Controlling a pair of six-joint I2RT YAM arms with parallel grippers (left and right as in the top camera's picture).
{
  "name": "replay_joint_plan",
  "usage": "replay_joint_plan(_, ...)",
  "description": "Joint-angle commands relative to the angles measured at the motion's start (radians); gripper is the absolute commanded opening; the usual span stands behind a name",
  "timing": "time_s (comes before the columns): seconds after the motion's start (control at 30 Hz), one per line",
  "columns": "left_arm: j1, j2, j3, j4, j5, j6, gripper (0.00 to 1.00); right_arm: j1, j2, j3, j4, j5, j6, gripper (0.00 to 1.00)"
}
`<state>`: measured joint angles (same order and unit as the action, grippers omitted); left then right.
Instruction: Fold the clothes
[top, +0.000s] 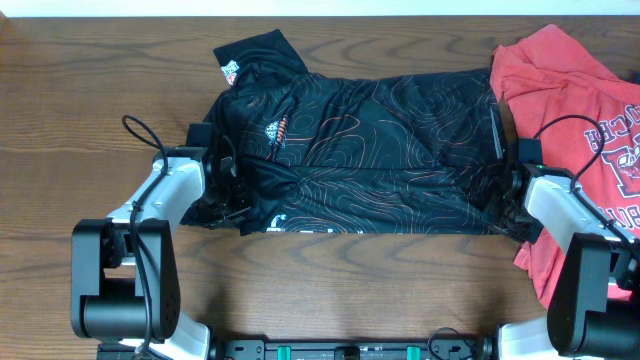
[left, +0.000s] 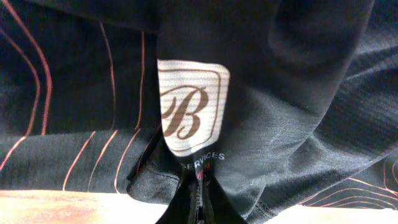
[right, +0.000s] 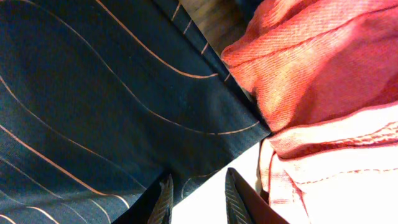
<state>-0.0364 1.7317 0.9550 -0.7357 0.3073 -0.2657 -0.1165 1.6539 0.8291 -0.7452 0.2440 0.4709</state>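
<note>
L gripper (left: 200, 193): fingers pressed together, prob. pinching black shirt (top: 370, 150) draped over them. R gripper (right: 198, 190): fingers spread, hem just ahead-left, red shirt (right: 311, 56) right. Nip black only; lift evenly.

The left arm (top: 165, 197) has a smooth white plastic shell above a blocky matt-black motor housing (top: 120, 275), and a thin black cable (top: 143, 132) loops off it. The right arm (top: 553, 205) matches, white over black, with its own black cable loop (top: 560, 122). The right gripper's dark fingers (right: 165, 198) have ribbed grey inner faces.
</note>
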Motion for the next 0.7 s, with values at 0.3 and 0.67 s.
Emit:
replay_joint_plan(0.3, 0.004, -0.080, 0.180, 0.035, -0.011, 0.047, 0.06, -0.008, 0.017, -0.027, 0.002, -0.016, -0.001, 0.28)
replay_joint_plan(0.67, 0.032, -0.086, 0.257, 0.085, -0.209, -0.002, 0.43, -0.008, 0.017, -0.027, 0.004, -0.016, -0.009, 0.28)
